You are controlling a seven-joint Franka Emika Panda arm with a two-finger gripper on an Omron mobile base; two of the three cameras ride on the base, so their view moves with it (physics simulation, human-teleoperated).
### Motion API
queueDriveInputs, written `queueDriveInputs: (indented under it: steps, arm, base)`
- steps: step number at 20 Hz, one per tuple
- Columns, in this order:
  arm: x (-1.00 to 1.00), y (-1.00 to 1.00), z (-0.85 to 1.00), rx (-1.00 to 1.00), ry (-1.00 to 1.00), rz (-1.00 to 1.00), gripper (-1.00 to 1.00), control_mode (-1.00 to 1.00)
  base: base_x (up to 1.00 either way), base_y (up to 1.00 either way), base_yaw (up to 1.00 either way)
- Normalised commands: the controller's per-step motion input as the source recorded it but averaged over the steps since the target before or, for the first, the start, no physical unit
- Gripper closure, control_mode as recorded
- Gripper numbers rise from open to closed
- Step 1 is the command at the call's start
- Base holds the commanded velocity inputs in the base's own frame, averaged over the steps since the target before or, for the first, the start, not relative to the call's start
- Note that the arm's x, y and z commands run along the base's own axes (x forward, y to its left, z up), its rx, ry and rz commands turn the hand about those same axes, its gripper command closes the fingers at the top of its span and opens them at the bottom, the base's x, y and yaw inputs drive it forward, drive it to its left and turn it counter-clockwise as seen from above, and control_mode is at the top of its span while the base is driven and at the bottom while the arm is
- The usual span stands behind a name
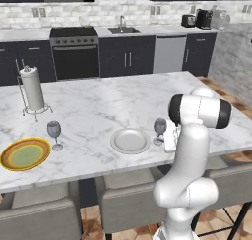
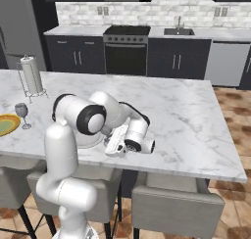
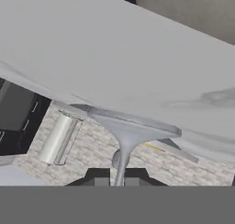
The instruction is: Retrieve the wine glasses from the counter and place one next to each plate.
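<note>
Two wine glasses stand on the marble island. One wine glass (image 1: 54,132) (image 2: 21,111) is beside the yellow-orange plate (image 1: 25,154) (image 2: 7,125). The other wine glass (image 1: 160,128) stands just right of the white-grey plate (image 1: 130,140), its foot (image 3: 133,125) on the marble. My gripper (image 1: 165,137) (image 3: 117,175) is level with that glass's stem (image 3: 121,159), one dark tip on each side, and looks shut on it. The hand view is rolled upside down. In the right base view my arm hides this glass. The counter (image 1: 147,31) (image 2: 215,34) with the sink is at the back.
A paper-towel roll on a wire stand (image 1: 32,89) (image 2: 32,75) (image 3: 56,138) stands at the island's far left. Grey stools (image 1: 129,200) (image 2: 171,203) line the near edge of the island. A black stove (image 1: 75,52) is against the back wall.
</note>
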Motion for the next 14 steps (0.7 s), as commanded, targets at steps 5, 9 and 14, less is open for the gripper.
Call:
queueDriveInputs:
  steps: [5, 9, 14]
  arm:
    - [0.38, 0.00, -0.07, 0.03, -0.04, 0.00, 1.00, -1.00]
    - [0.20, 0.00, -0.02, 0.01, -0.09, 0.00, 1.00, -1.00]
    - [0.01, 0.00, 0.00, 0.00, -0.17, 0.00, 1.00, -1.00]
  base:
    - [0.00, 0.00, 0.00]
    - [0.00, 0.00, 0.00]
    - [0.00, 0.00, 0.00]
